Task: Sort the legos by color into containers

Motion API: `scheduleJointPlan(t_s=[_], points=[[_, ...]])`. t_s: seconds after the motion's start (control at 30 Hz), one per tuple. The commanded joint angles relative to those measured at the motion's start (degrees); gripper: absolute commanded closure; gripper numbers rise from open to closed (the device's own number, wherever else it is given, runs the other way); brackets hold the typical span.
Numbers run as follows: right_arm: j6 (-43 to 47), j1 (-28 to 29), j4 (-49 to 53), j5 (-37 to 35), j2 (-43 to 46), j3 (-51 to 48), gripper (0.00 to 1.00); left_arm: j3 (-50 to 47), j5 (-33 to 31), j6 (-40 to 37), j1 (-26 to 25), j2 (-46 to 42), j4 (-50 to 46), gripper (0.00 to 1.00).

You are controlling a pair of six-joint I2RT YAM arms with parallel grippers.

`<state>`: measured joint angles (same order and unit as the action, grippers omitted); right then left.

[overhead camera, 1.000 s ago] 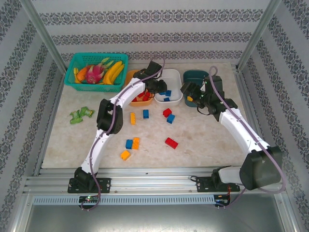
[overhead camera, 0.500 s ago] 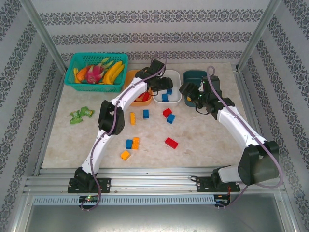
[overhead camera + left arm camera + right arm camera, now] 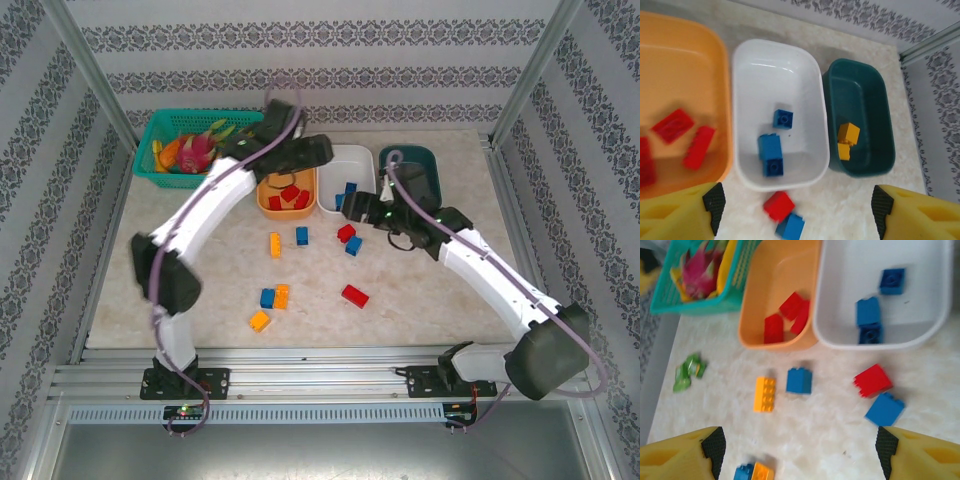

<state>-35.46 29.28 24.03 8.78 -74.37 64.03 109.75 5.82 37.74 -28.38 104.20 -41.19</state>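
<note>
Table: eight small studded plastic bricks loose. Right fingers spread, empty, above them. Beyond: orange oval plastic bin w/ reds, white bin w/ blues, teal bin w/ yellows. Left fingers spread, empty, above bins. Step, prob.: next pick; req. descent, pinch.

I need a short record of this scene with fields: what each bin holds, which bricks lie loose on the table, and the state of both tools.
orange oval plastic bin: red studded plastic bricks
white oval plastic bin: blue bricks
dark teal oval plastic bin: yellow-orange bricks
marble-patterned table: eight loose bricks, red, blue and yellow-orange mixed
left tool: open, empty, above the bins
right tool: open, empty, above loose bricks
</note>
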Motion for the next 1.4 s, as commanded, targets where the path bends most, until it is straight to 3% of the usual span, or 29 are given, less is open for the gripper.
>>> scheduleJointPlan(t_s=[0.0, 0.17, 0.3, 0.43, 0.57, 0.9, 1.17, 1.37], points=[[3.3, 6.5, 3.5, -5.4, -1.2, 1.6, 0.19, -16.8, -4.0, 0.2, 1.2, -12.5, 0.8, 0.18], [0.9, 15.7, 4.9, -6.6, -11.3, 7.6, 0.23, -43.5, -3.5, 4.6, 1.6, -33.8, 1.6, 0.19], [-3.5, 20.3, 12.2, -8.3, -24.8, 17.6, 0.29, -59.6, -1.9, 7.8, 1.6, -50.8, -0.1, 0.19], [-5.5, 22.8, 14.9, -8.9, -35.2, 25.7, 0.31, -68.0, -2.0, 9.0, 1.6, -67.3, -4.9, 0.19], [-6.8, 22.9, 17.7, -10.4, -42.8, 33.2, 0.29, -71.0, -0.8, 11.2, 1.7, -77.4, -9.4, 0.17], [-7.1, 20.7, 21.8, -9.8, -58.1, 48.1, 0.35, -68.5, 0.9, 10.9, 1.6, -82.1, -16.2, 0.17], [-6.2, 19.3, 23.3, -8.7, -63.8, 54.3, 0.55, -66.7, 1.9, 9.8, 1.6, -82.1, -17.3, 0.17], [-6.1, 19.1, 23.4, -7.7, -63.8, 55.7, 0.76, -66.6, 2.1, 9.2, 1.6, -81.7, -15.9, 0.18]])
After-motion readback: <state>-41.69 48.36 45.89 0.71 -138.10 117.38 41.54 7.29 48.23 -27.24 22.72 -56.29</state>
